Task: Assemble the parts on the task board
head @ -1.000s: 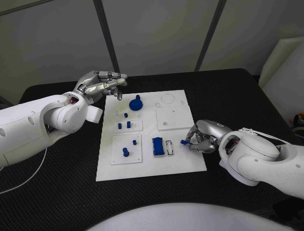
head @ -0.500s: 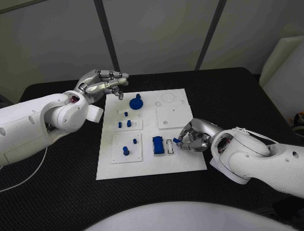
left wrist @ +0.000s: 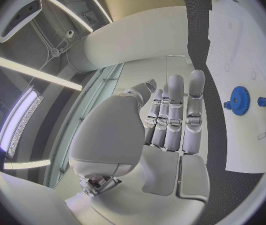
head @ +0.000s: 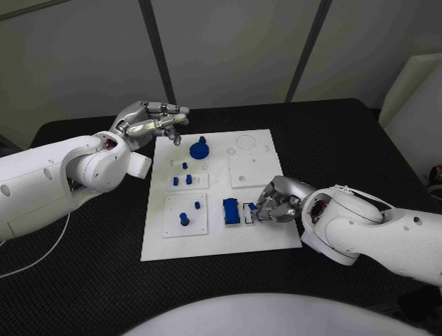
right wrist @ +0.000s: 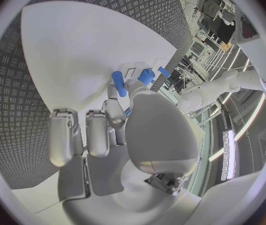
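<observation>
I'm seeing a small blue part (head: 251, 206) pinched in my right hand (head: 278, 201) over the task board (head: 221, 241) beside a blue block (head: 229, 211), my left hand (head: 148, 121) hovering empty with fingers loosely apart at the board's far corner, black table (head: 90, 280) underneath.

From the head we look steeply down on the counter (head: 100, 280), with the task board (head: 266, 238) at mid-frame and both arms entering from the sides. Our left wrist camera sits close behind the left robot hand (left wrist: 170, 120), the right wrist camera close behind the right robot hand (right wrist: 117, 127). All three views share the task board.
</observation>
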### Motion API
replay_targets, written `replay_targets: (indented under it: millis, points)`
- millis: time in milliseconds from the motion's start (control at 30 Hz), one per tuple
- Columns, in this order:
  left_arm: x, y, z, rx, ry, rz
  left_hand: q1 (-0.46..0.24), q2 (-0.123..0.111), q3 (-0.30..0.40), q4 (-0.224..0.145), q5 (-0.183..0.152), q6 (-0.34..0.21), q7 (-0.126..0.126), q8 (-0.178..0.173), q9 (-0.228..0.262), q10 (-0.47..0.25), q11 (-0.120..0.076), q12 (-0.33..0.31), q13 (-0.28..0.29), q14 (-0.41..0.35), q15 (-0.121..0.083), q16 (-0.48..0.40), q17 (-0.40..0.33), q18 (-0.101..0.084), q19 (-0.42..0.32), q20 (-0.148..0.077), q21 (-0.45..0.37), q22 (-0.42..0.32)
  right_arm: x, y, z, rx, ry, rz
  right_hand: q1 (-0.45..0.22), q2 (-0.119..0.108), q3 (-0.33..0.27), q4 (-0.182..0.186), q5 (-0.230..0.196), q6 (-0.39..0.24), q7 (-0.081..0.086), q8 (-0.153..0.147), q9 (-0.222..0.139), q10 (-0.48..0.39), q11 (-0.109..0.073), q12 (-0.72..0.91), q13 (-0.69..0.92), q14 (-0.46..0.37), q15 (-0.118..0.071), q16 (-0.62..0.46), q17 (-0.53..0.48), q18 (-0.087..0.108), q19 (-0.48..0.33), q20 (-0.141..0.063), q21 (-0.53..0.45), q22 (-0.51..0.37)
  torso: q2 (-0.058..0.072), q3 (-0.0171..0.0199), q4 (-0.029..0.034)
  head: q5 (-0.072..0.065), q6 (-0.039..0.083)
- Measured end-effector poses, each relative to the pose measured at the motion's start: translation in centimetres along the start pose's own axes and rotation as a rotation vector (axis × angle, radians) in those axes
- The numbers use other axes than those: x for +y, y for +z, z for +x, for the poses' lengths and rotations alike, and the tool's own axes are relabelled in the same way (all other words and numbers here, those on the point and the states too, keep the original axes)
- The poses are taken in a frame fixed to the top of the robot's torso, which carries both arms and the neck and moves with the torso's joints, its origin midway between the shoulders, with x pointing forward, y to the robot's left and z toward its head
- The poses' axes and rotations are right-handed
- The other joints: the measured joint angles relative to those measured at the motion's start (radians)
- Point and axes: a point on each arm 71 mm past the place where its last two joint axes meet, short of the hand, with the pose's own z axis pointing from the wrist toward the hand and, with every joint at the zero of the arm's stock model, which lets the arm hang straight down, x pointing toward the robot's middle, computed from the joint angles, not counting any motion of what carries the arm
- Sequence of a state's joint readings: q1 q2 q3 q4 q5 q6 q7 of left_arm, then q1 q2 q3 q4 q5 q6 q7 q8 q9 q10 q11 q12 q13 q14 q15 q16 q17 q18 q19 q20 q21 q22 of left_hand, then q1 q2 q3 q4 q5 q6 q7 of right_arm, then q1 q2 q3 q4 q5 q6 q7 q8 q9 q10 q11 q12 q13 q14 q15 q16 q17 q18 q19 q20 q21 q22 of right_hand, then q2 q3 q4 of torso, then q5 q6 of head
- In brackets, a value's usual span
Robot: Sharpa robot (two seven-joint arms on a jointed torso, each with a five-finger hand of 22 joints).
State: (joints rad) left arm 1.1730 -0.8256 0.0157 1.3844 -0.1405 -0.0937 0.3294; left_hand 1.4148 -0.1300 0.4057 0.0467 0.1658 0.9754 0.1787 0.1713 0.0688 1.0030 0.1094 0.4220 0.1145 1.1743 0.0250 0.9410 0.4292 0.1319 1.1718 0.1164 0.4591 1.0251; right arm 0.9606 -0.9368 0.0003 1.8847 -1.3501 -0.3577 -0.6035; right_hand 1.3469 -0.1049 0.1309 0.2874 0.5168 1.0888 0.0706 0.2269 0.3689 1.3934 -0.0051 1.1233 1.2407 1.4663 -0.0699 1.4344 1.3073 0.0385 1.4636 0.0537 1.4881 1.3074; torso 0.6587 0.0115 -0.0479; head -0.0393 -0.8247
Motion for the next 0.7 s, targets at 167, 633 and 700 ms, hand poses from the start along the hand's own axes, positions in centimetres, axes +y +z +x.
replay_targets:
  millis: [167,633,700]
  points:
    - [-0.01,-0.03,-0.02,0.0,0.001,0.0,0.0,0.0,0.0,0.0,0.0,0.0,0.0,0.0,0.0,0.0,0.0,0.0,0.0,0.0,0.0,0.0,0.0,0.0,0.0,0.0,0.0,0.0,0.16,0.11,0.14,0.009,0.001,-0.001,-0.021,0.003,-0.015,0.002,0.0,0.008,-0.006,0.008,0.008,0.007,-0.007,0.012,0.007,0.0,0.0,0.0,0.0,0.0,0.004,-0.004,0.006,0.0,0.0,0.0003,-0.0001,0.0,0.0]
    - [-0.03,-0.06,-0.02,0.002,0.002,0.0,0.0,0.0,0.0,0.0,0.0,0.0,0.0,0.0,0.0,0.0,0.0,0.0,0.0,0.0,0.0,0.0,0.0,0.0,0.0,0.0,0.0,-0.001,0.53,0.2,0.28,0.01,0.011,-0.008,-0.084,0.016,-0.062,0.002,0.041,0.022,-0.014,0.025,0.025,0.018,-0.011,0.03,0.022,0.0,0.0,0.004,0.001,0.0,0.004,-0.011,0.01,0.0,0.0,0.0009,-0.0012,0.002,0.0]
    - [-0.03,-0.06,-0.03,0.002,0.002,0.0,0.0,0.0,0.0,0.0,0.0,0.0,0.0,0.0,0.0,0.0,0.0,0.0,0.0,0.0,0.0,0.0,0.0,0.0,0.0,0.0,0.0,-0.001,0.57,0.2,0.3,0.009,0.013,-0.009,-0.09,0.02,-0.07,0.002,0.041,0.024,-0.015,0.025,0.027,0.018,-0.011,0.03,0.023,0.0,0.0,0.004,0.001,0.0,0.004,-0.011,0.01,0.0,0.0,0.0009,-0.0012,0.002,0.0]
